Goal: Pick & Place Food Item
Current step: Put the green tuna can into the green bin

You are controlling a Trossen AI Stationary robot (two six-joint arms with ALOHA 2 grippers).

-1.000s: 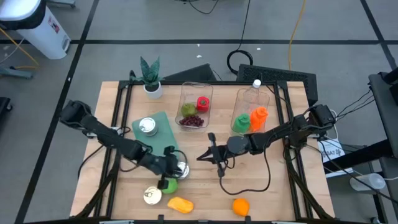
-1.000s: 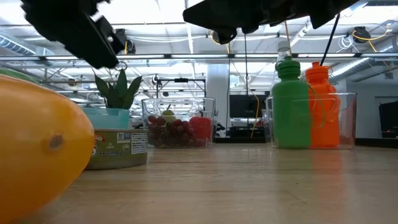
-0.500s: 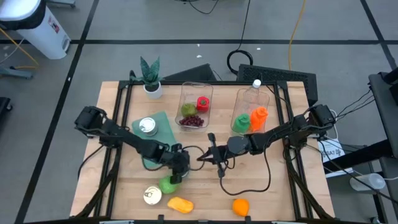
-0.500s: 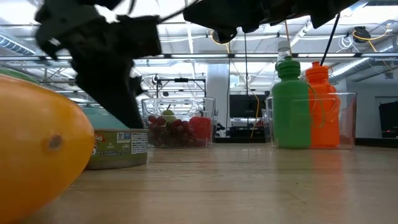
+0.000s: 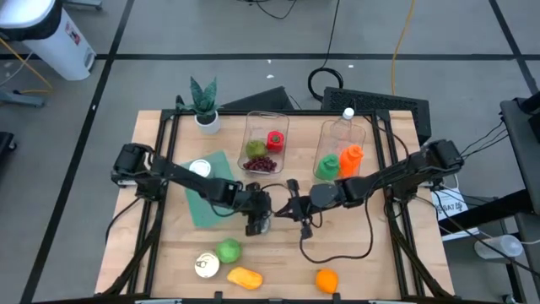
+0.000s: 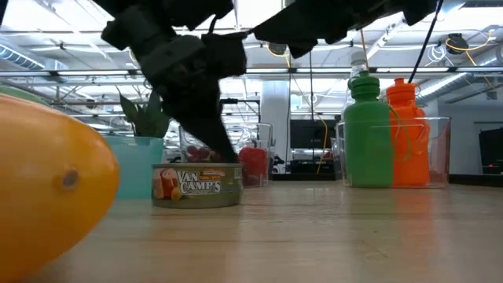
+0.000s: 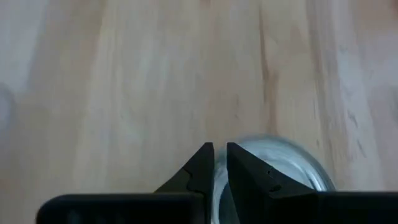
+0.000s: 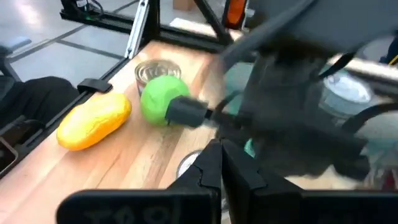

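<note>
My high camera looks straight down over the whole worktop [image 5: 371, 253]. My low camera sits at worktop level, facing the room. Both wrist cameras look closely past their jaws; all share the can [image 6: 196, 185].

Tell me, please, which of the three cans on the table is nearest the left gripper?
The can at mid-table, right under the shut left gripper. The other two lie farther off: one on the green mat, one at the front edge beside the green apple.

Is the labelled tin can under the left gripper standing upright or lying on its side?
Upright. The labelled tin can stands on its flat base on the wooden table, label level; the left gripper is shut at its rim.
</note>
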